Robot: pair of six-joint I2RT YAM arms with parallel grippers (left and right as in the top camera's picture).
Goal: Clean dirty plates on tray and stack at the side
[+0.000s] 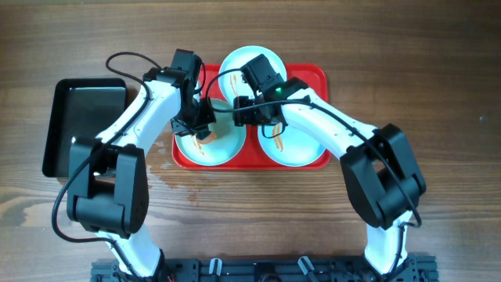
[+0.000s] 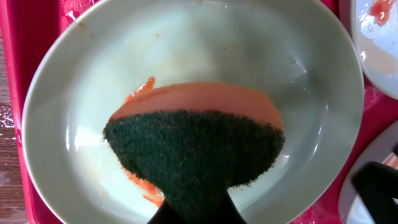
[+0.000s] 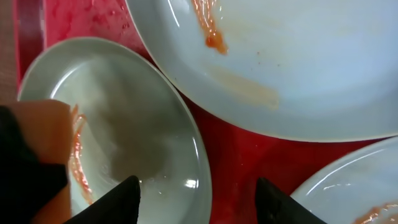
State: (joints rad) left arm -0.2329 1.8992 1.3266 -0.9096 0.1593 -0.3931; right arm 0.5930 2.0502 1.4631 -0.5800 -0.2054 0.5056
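Note:
Three dirty plates lie on the red tray (image 1: 313, 76): one at the back (image 1: 235, 64), one front left (image 1: 223, 150), one front right (image 1: 301, 150). My left gripper (image 1: 200, 117) (image 2: 196, 214) is shut on a sponge (image 2: 193, 149), green scouring side over orange foam, pressed into the front-left plate (image 2: 186, 56), which has orange sauce streaks. My right gripper (image 1: 252, 110) (image 3: 199, 196) straddles that plate's (image 3: 124, 118) right rim, one finger (image 3: 124, 196) inside it, the other (image 3: 277, 202) over the tray; its jaws stand apart, holding nothing.
A glossy black tray (image 1: 82, 125) sits on the wooden table left of the red tray. The back plate (image 3: 298, 62) carries a sauce smear, and the front-right plate (image 3: 364, 186) shows at the corner. Both arms crowd the tray's middle.

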